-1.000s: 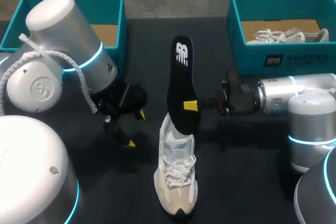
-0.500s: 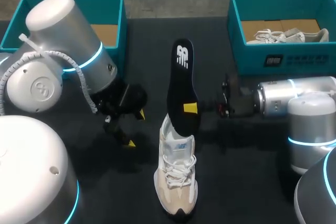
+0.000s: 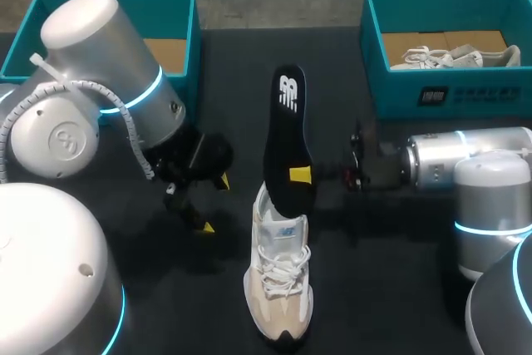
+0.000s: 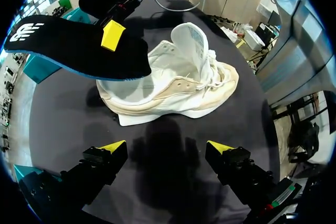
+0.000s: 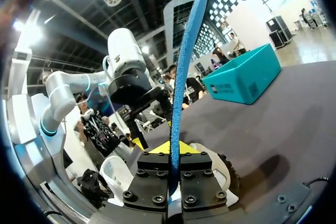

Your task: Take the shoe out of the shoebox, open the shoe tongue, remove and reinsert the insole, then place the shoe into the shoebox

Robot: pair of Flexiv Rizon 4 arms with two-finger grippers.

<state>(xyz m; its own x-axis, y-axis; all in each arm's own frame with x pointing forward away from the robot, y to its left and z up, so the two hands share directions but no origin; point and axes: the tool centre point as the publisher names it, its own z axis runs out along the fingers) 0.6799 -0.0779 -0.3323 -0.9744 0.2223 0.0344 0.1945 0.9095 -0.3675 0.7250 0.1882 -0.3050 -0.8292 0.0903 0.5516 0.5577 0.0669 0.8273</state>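
A white and beige shoe stands upright on the black table, toe toward the front edge, tongue pulled up. My right gripper is shut on the black, blue-edged insole, holding it tilted with one end over the shoe's opening. From the left wrist, the insole hangs above the heel of the shoe. My left gripper stands open beside the shoe, nothing between its fingers; in the head view the left gripper is left of the shoe. The right gripper clamps the insole's blue edge.
A teal shoebox with a cardboard insert stands at the back left, partly behind my left arm. A second teal shoebox at the back right holds another white shoe. Bare black table lies right of the shoe.
My right arm has shifted slightly, bringing the insole a little lower and nearer the shoe. The left arm and the shoe have not moved.
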